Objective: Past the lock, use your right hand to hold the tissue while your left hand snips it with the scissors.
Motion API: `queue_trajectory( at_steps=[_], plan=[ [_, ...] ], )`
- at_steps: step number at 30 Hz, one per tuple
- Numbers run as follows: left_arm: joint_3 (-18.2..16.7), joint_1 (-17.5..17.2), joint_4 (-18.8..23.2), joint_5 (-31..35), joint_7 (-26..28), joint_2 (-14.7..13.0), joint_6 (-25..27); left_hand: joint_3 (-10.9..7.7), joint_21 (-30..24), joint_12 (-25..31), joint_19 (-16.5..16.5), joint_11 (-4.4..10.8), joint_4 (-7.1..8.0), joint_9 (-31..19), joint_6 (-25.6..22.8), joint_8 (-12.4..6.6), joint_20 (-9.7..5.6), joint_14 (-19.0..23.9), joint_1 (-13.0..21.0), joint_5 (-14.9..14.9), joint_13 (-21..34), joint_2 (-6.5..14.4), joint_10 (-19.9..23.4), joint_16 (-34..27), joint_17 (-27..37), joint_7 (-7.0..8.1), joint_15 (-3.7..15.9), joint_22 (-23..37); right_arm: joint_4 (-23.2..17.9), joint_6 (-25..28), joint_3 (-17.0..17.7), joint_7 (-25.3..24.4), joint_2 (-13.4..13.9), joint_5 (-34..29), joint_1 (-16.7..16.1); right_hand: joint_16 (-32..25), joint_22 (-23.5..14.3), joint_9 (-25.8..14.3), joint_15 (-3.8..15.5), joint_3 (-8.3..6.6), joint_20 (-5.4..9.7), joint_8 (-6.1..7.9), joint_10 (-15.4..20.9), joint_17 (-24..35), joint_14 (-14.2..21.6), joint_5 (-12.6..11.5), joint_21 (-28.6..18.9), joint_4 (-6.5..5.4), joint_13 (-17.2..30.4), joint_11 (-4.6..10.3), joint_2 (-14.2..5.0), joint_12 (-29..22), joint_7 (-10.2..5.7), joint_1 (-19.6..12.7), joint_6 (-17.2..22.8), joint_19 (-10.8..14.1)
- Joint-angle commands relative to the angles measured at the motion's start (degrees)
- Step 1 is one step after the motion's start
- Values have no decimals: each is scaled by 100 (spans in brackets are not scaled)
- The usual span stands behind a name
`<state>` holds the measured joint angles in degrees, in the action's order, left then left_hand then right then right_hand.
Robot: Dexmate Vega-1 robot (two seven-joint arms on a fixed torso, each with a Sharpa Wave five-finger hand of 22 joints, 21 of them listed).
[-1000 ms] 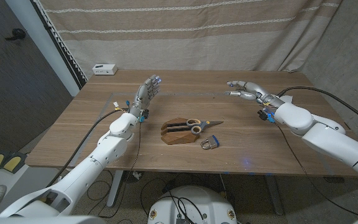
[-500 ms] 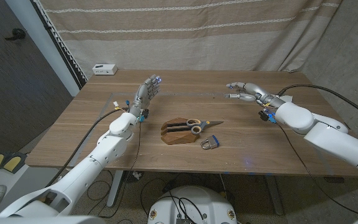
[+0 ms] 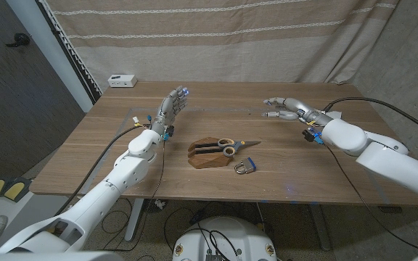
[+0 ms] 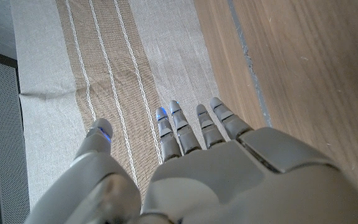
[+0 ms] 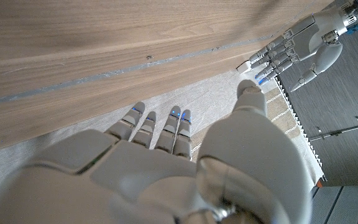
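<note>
Scissors with pale handles lie on a brown wooden block at the table's middle, blades pointing to the robot's right. A small padlock with a blue body lies just in front of the block. My left hand hovers over the table to the left of and beyond the block, fingers apart and holding nothing; its palm side shows in the left wrist view. My right hand hangs over the far right of the table, fingers spread toward the middle, nothing in it. The right wrist view shows its palm side and the left hand beyond.
A small white box sits at the table's far left corner. A thin pale strip runs across the wooden table between the two hands. A striped curtain hangs behind the table.
My right hand has sunk slightly and its arm has shifted a little. The left arm, scissors and padlock have not moved.
</note>
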<state>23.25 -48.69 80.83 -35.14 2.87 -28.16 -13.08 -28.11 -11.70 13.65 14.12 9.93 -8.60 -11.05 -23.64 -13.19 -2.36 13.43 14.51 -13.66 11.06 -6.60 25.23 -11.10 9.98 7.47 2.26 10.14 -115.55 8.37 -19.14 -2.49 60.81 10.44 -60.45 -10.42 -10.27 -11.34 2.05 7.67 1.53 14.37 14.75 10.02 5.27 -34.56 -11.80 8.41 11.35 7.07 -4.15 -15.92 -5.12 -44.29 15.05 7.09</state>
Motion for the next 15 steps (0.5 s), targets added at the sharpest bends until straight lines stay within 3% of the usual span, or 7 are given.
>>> queue_trajectory(
  at_steps=[1,3,6,9,10,15],
  plan=[
    [9,29,11,-37,-64,-28,66,-38,-3,5,-9,-30,-5,-11,33,36,-504,14,51,-46,28,-13,17,-5,16,-1,889,17,-155,111,73,-22,116,-39,-116,-76,-15,-26,789,10,-280,-21,55,11,187,-32,-107,-12,6,3,23,-24,-23,-104,36,261],
    [11,32,14,-47,-77,-34,82,-37,2,1,-19,-27,-5,-11,34,38,-494,10,51,-45,29,-14,11,-2,16,-3,888,17,-162,102,64,-27,131,-84,-118,-86,-12,-28,830,29,-200,-34,110,11,256,-37,-117,-21,6,-16,47,-39,-20,-111,31,327],
    [17,31,23,-45,-75,-45,110,-37,11,-5,-41,-28,-3,-11,38,42,-487,9,51,-45,29,-16,5,1,17,-4,882,17,-193,109,64,-5,164,-110,-129,-91,-9,-32,874,72,133,-55,162,20,355,-51,-113,-72,4,-34,58,-45,-22,-81,38,407],
    [12,18,39,-58,-72,-46,114,-37,21,-8,-63,-4,-1,-11,36,47,-478,-34,50,-45,29,-19,11,21,18,4,867,18,-186,64,60,92,199,-91,-110,-89,-4,-34,887,91,323,-58,215,23,394,-58,-112,-95,3,-59,51,-58,-4,-74,62,463],
    [12,12,47,-58,-69,-50,120,-37,29,-11,-85,-9,-1,-11,33,48,-470,-54,49,-44,29,-20,12,29,18,6,865,18,-187,64,54,114,205,-94,-99,-80,1,-35,885,96,473,-61,229,22,407,-65,-118,-96,1,-77,45,-56,18,-95,77,527],
    [25,5,9,-57,-86,-22,79,-37,36,-15,-104,-2,2,-11,18,47,-461,-74,48,-44,30,-22,16,37,19,6,858,17,-218,73,22,142,236,-180,-77,-103,17,-35,891,105,584,-120,305,21,536,-76,-117,-94,-1,-106,35,-72,102,-145,-31,636]
  ],
)
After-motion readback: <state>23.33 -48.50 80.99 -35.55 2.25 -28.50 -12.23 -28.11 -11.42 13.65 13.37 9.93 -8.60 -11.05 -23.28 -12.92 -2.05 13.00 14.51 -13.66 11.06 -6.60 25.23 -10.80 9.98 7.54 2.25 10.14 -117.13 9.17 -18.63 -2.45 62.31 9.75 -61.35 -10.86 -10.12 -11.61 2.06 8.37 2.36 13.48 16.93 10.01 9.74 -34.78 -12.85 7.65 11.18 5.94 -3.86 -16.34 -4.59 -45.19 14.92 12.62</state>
